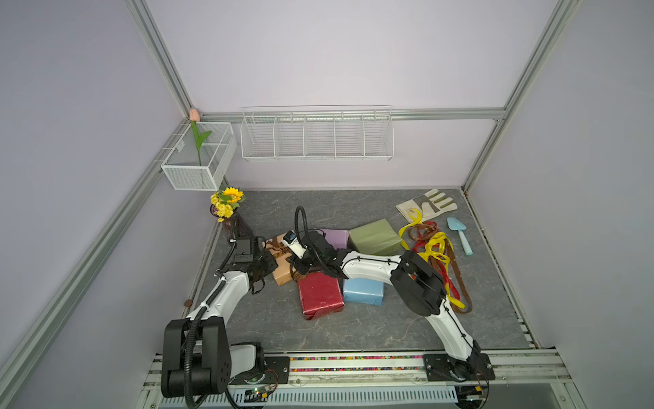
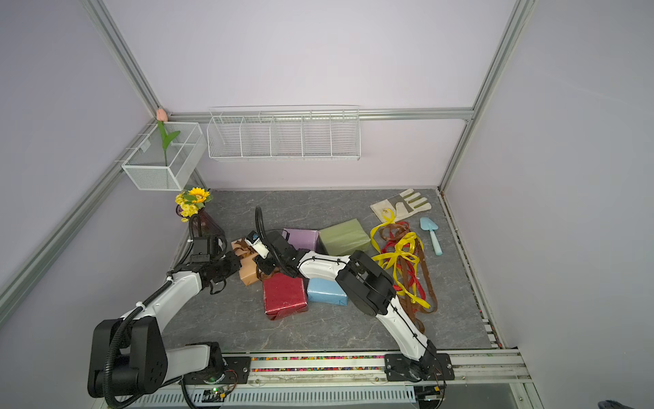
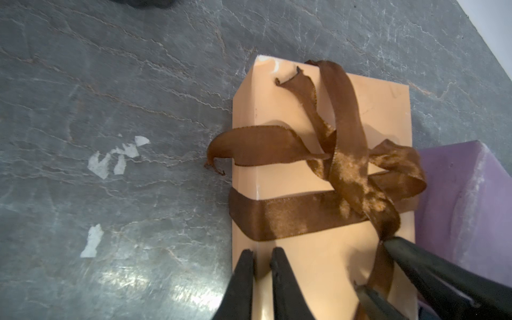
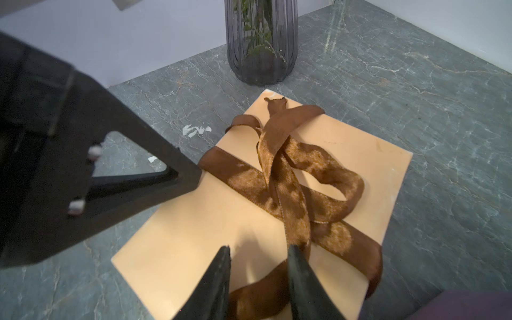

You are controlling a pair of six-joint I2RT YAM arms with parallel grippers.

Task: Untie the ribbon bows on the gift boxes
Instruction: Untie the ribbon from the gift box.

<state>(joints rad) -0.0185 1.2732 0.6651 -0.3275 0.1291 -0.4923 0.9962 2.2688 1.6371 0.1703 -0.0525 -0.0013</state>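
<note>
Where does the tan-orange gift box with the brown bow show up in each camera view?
In a top view: the tan-orange box, left of centre, lower half.
In a top view: same spot, slightly further left.
Left wrist: right of centre, reaching the bottom edge.
Right wrist: centre, reaching the bottom edge.
Shared landmark: its brown bow.

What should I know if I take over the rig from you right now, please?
Left claw: nearly shut, tips at the tan box edge.
Right claw: open around a tail of the brown bow on that box.
Done: red box, blue box, lilac box and olive box show no ribbon; loose ribbons piled beside the olive box.
To do: the brown bow, still tied.
</note>
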